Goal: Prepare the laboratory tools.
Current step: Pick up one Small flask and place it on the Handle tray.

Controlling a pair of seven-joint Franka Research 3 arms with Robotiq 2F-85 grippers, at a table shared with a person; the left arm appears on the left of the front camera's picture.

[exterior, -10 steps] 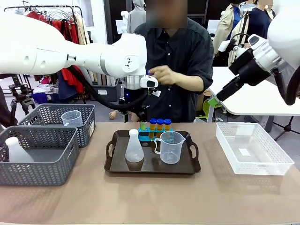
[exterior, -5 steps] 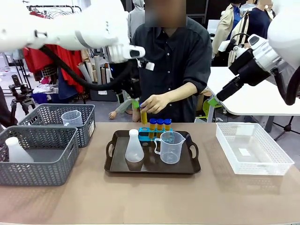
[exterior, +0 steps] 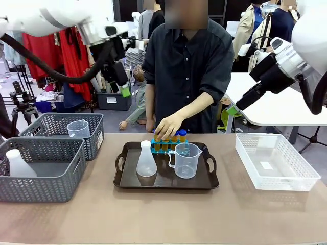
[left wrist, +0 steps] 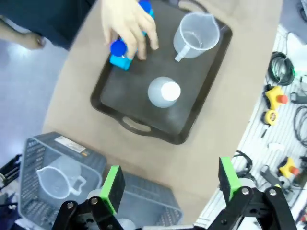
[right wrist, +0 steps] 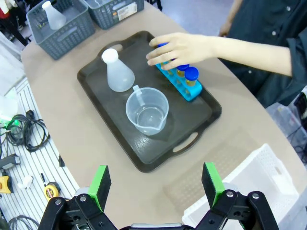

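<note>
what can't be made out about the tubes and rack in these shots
- Front view: the person's hand covers the left tubes, so a full count is hidden.
- Front view: the beaker hides part of the blue rack.
- Left wrist view: motion blur smears the tubes.
- Right wrist view: the fingers cover the rack's far end.

We cannot count the blue-capped tubes [exterior: 173, 137] in the front view: the person's hand [exterior: 166, 126] covers the left end of the blue rack [right wrist: 180, 82]. In the left wrist view, motion blur smears that hand and the tubes beneath it. The measuring beaker [exterior: 185, 160] hides part of the rack's front. The near grey basket's [exterior: 41, 176] wall conceals the lower body of a white flask [exterior: 17, 163].
</note>
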